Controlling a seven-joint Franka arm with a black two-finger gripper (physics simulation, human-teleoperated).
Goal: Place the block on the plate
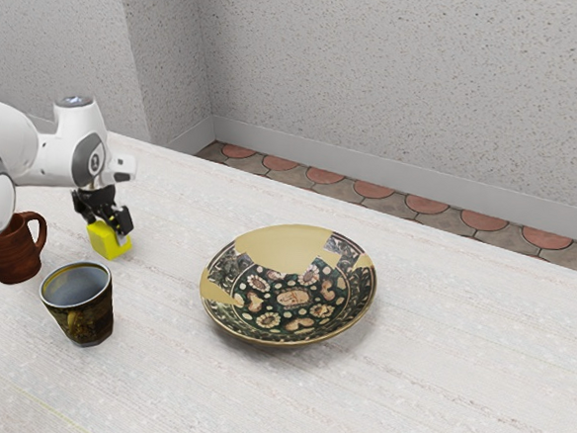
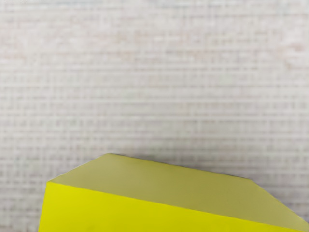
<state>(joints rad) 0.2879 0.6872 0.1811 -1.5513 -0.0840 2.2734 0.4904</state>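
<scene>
1. Because the yellow block (image 1: 111, 248) was the thing to be moved, the gripper (image 1: 109, 228) was down right at it, pointing toward the counter (image 1: 434, 395). Whether it had closed on the block or was only placed about it, I could not tell.

2. While the block was at the gripper, it was well apart from the plate (image 1: 293, 298), which lay farther toward the exterior view's right. The block was low, on the counter or just above it; which of the two was unclear. In the wrist view it lay near the hand, its edges askew to the picture, so a grip there might have been uneven.

3. Since the plate was wide and shallow and sat flat, it offered a roomy place for the block. Its curved sides could have let a block set near the rim slide or tip, so the middle looked the better spot.

4. Where the brown mug (image 1: 11, 252) and the dark cup (image 1: 77, 306) stood, near the block, a low sweep might have knocked them. The step in hand seemed to be the pick-up; next came making sure of the grip, a straight lift, then a move across to the plate.
</scene>
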